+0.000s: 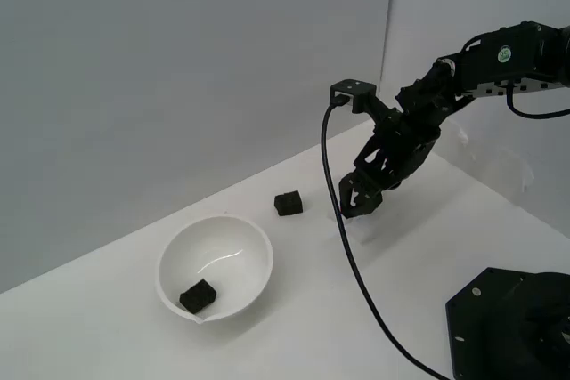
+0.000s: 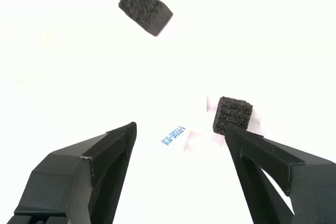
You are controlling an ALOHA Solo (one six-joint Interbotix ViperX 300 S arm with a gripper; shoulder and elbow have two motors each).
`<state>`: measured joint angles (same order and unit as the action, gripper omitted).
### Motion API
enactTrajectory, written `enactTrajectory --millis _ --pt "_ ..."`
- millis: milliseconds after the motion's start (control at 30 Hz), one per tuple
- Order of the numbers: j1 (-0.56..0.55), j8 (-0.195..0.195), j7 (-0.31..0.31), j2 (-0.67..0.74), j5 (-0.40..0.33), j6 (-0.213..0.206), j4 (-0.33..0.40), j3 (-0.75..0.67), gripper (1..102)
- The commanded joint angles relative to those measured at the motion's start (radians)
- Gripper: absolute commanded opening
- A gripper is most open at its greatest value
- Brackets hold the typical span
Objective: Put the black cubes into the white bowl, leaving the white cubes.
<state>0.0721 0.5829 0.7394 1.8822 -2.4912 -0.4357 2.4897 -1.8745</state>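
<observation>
My gripper hangs low, past the bowl, which holds one black cube; another sits between us.
Wrist: jaws wide, empty; near cube touching one fingertip, far cube ahead. Looks spongy, light, grippy: pinch flat sides.

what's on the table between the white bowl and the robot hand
One black cube lies between the white bowl and the hand, in the exterior view.

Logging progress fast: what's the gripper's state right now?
Gripper: open, holding nothing; a small matte black cube sits by one fingertip.
</observation>
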Motion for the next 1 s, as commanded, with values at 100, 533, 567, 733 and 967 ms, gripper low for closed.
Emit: enactTrajectory --millis 100,533,567,733,967 --pt "0.057 0.031 -0.011 0.000 0.012 -0.005 -0.008 -0.008 96" --pt "0.080 0.044 -0.051 -0.097 0.046 -0.003 -0.043 0.087 96" --pt "0.084 0.046 -0.049 -0.100 0.051 -0.005 -0.046 0.094 96" --pt "0.110 0.049 -0.052 -0.124 0.054 -0.003 -0.049 0.117 96" --pt "0.146 0.051 -0.052 -0.149 0.052 0.003 -0.049 0.141 96"
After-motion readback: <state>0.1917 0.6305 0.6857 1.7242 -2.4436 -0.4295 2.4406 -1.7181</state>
